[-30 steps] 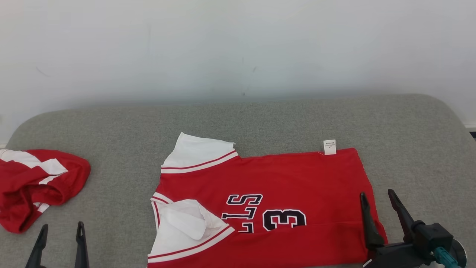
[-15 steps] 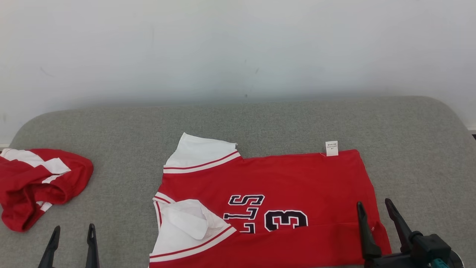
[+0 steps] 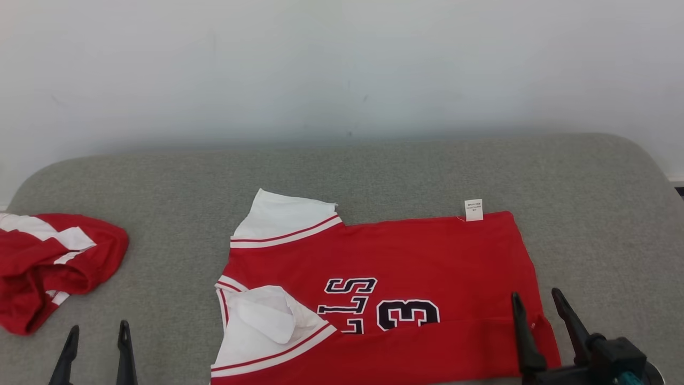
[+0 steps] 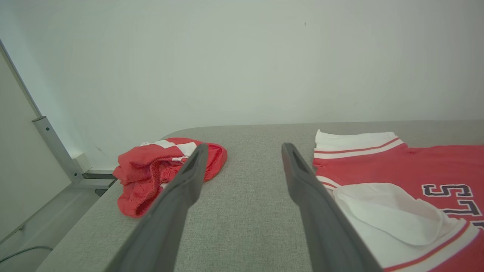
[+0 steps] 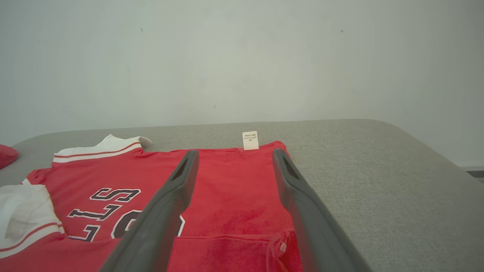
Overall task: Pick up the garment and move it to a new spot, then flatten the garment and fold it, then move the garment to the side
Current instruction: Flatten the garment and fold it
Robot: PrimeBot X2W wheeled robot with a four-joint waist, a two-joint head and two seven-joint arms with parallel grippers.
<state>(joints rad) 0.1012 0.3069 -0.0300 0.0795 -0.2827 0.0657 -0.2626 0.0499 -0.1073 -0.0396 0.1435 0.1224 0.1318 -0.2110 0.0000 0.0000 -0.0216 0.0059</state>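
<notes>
The right gripper (image 3: 534,293) was drawn back a little — the red jersey (image 3: 406,256) was not disturbed.
The red jersey is laid flat at the middle of the grey woven bench (image 3: 374,166), by its front edge, with one strip already folded over, so more folds are judged to remain. The right gripper at the bench's front right and the left gripper (image 3: 99,326) at its front left are held spread, nothing pinched. Soft knit — white striped sleeves.

jersey (image 3: 427,256) cut off below — label (image 3: 473,210) print, perhaps text, unreadable
</notes>
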